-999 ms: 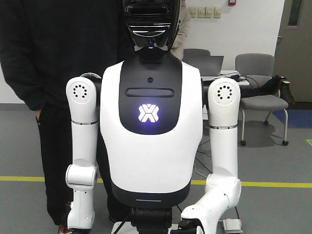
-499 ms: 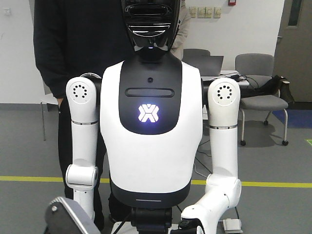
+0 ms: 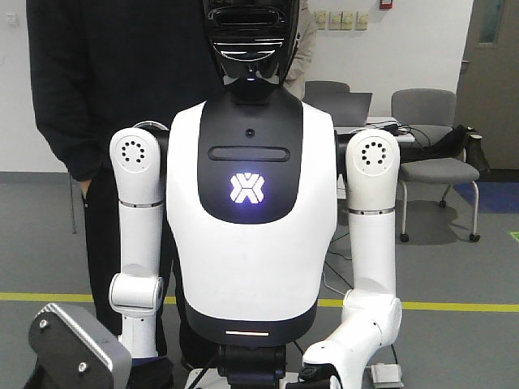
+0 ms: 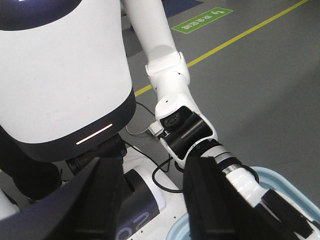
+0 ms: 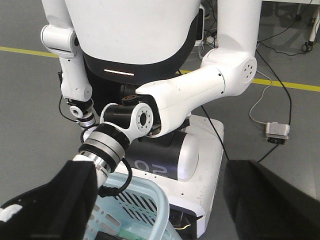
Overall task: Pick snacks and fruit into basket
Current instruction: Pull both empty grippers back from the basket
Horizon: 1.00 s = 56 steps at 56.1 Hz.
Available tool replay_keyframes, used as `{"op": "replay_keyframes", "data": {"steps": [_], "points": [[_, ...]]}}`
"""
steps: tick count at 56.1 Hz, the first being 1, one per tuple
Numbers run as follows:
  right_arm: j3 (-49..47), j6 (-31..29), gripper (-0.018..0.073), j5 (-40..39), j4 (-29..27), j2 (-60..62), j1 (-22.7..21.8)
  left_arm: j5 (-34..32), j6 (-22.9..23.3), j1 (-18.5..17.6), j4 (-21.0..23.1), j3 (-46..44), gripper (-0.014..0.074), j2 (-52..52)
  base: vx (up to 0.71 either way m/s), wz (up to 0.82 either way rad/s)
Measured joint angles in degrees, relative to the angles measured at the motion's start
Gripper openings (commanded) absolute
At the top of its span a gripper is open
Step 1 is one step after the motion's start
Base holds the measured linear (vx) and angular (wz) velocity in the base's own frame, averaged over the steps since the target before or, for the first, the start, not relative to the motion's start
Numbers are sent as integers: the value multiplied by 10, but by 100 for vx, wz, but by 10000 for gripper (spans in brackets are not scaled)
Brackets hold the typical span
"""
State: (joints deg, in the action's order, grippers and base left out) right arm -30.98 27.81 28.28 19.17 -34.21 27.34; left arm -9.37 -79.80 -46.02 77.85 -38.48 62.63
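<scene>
One big white robot [image 3: 251, 243] with two arms stands in the middle. On its black chest glows one white sign shaped like an X [image 3: 247, 188]. One person in dark clothes [image 3: 105, 81] stands behind it. Two grey chairs [image 3: 430, 138] are at the back.

One light blue basket [image 5: 155, 200] sits low in front of the white robot's base. A bit of green shows inside it, too little to tell what it is.

The left gripper [image 4: 152, 165] has its two dark fingers partly open, with nothing between them. The right gripper [image 5: 160, 170] is spread wide, holding nothing, above the basket.

The base shows marks like "O2" [image 5: 150, 167]. The green floor sign [image 4: 202, 19] has white writing too small to read.
</scene>
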Motion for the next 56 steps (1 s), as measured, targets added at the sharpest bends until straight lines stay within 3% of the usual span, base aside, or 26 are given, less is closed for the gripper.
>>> {"op": "replay_keyframes", "data": {"steps": [18,22,27,34,43,48,50,56], "points": [[0,0,567,-1,0,0,0,2,0,0,0,0,394,0,0,0],[0,0,567,-1,0,0,0,8,1,0,-6,0,342,0,0,0],[0,0,567,-1,0,0,0,14,22,0,-51,0,210,-3,0,0],[0,0,567,-1,0,0,0,14,141,0,-185,4,-13,-16,0,0],[0,0,567,-1,0,0,0,-13,398,6,-419,64,-11,-65,0,0],[0,0,567,0,0,0,0,-31,520,35,-493,113,-10,-108,0,0],[0,0,567,0,0,0,0,-34,546,54,-516,135,-10,-126,0,0],[0,0,567,0,0,0,0,-39,570,119,-563,188,-10,-198,0,0]]}}
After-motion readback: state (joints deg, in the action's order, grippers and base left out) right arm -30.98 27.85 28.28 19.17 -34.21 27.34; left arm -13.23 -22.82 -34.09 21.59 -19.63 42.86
